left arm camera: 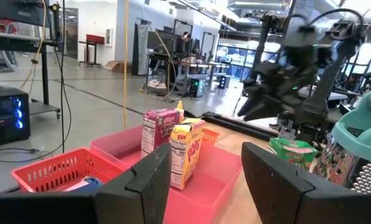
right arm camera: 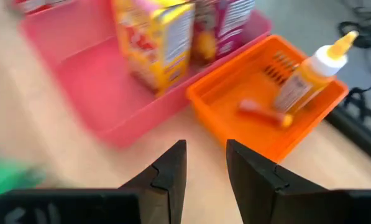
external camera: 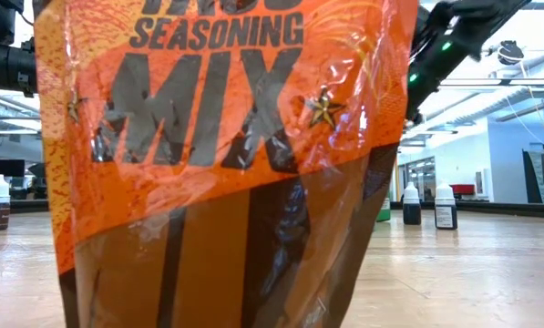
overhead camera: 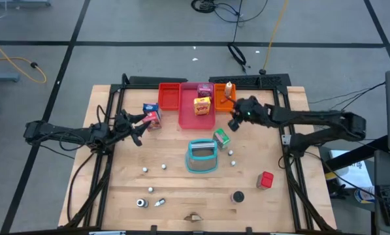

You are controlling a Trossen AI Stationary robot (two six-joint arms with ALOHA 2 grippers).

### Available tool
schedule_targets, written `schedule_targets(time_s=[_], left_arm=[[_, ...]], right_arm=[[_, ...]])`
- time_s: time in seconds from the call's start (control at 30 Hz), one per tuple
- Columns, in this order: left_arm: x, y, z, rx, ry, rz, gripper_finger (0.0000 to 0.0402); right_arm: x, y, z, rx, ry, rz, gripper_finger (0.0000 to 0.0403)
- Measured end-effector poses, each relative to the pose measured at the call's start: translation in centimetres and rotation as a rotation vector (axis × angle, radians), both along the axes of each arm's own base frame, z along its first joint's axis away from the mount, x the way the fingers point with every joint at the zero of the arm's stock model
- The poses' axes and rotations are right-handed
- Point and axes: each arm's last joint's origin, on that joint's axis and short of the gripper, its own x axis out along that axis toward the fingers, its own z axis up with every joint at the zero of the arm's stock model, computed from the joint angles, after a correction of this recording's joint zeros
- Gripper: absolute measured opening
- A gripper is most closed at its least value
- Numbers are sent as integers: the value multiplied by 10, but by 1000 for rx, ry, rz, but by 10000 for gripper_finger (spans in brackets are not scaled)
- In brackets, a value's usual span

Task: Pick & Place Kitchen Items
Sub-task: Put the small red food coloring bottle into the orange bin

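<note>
We find two cartons [overhead camera: 202,101] standing in the pink tray [overhead camera: 189,116] at the bench's far edge, while the green carton [overhead camera: 221,138] and red cube [overhead camera: 266,179] remain on the bench, and the right gripper [right arm camera: 205,163], jaws slightly apart and empty, hovers beside the orange tray [right arm camera: 235,106].

1. Even, bright overhead light falls on the table [overhead camera: 181,189]; shadows under things are short and soft.
2. Ceiling strip lights and far windows glare white in the level view.
3. The seasoning packet [external camera: 226,155] looms close, its plastic wrap glinting.
4. The right wrist's picture smears with motion blur, especially the green carton.
</note>
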Motion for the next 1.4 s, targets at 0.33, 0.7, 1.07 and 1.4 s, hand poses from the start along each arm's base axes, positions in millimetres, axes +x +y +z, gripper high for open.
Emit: schedule_targets(time_s=[0.33,0.7,1.07,1.4], left_arm=[[0,0,0,-3,-3,0,198],[0,0,0,-7,-6,-1,198],[0,0,0,-10,-7,-2,198],[0,0,0,-5,-4,0,198]], right_arm=[[-17,69,14,138,-24,167,101],[-30,118,-16,243,-4,307,91],[-42,121,-63,243,-116,366,91],[-50,119,-85,234,-209,393,91]])
